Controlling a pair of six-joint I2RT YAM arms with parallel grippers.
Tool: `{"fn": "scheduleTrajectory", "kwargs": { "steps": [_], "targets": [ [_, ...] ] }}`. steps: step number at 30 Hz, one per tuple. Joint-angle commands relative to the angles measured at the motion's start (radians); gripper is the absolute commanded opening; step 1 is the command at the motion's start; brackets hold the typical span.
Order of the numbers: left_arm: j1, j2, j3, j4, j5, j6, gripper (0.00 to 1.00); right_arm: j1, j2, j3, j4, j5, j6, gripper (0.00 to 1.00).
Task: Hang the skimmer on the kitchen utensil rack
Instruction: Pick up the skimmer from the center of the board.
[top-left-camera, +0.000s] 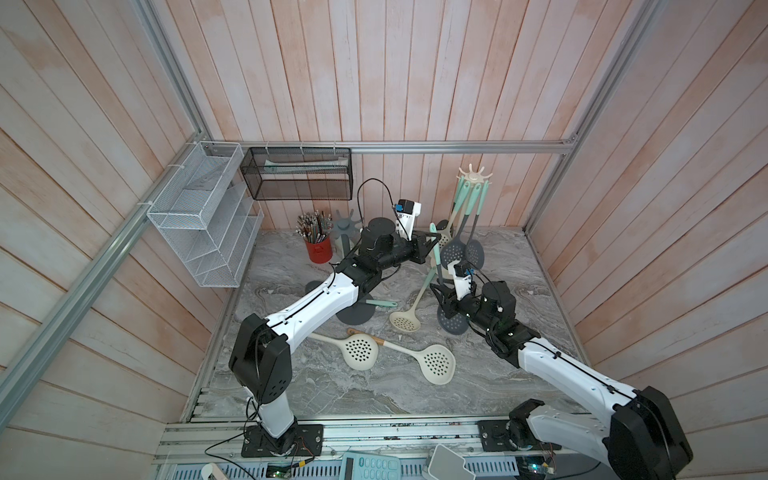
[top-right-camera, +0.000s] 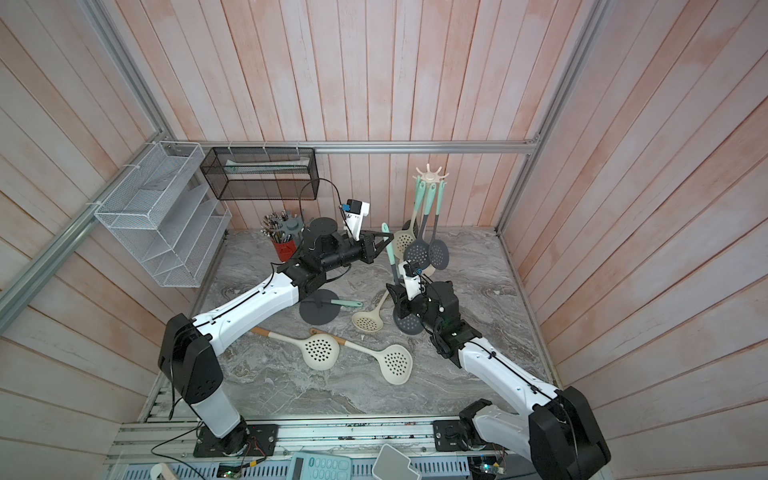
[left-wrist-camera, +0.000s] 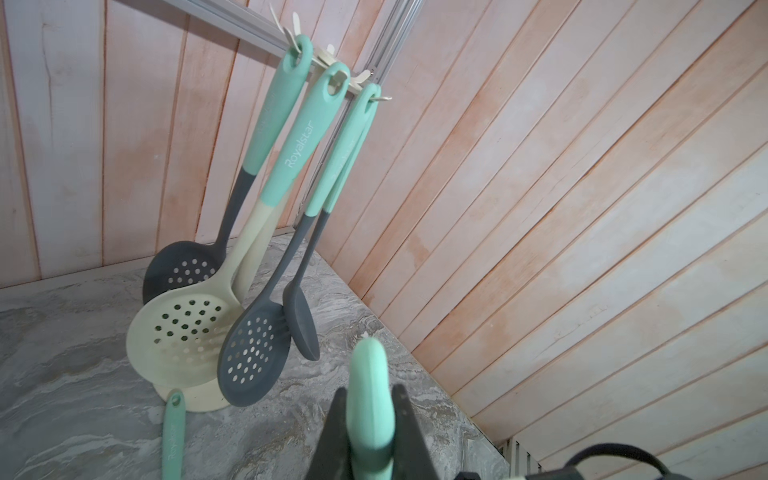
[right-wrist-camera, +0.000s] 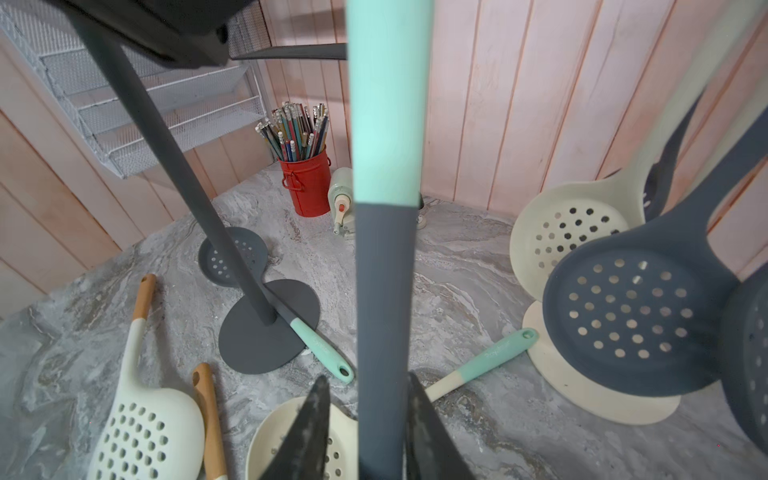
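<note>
Handover: left end effector (left-wrist-camera: 370, 399) pinches the skimmer (top-left-camera: 437, 259) handle, right end effector (right-wrist-camera: 365, 399) spread around its shaft; next, probably hook its eyelet onto the rack (top-left-camera: 475, 176), upper right

The 2 arms match: the left arm (top-left-camera: 324, 309) and the right arm (top-left-camera: 573, 374) each have a long white shell dotted with small dark screws. A thin black cable (top-left-camera: 311, 298) is clipped along each shell, and the bulky black joint housings (top-left-camera: 262, 361) have rounded corners and small round vent holes. Each has a black base plate (top-left-camera: 311, 436) and, near the wrist, a white camera mount (top-left-camera: 409, 212) with a blue part, and the fingers (left-wrist-camera: 332, 432) are black, flat and wedge-shaped.
</note>
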Motion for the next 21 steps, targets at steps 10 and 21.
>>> {"fn": "scheduleTrajectory", "kwargs": {
  "steps": [10, 21],
  "targets": [
    [-0.017, -0.01, 0.018, -0.077, -0.154, -0.039, 0.0, 0.116, 0.104, 0.116, 0.049, 0.391, -0.077, 0.46],
    [-0.022, -0.005, 0.041, -0.111, -0.165, -0.064, 0.03, 0.167, 0.161, 0.133, 0.1, 0.56, -0.131, 0.09]
  ]
}}
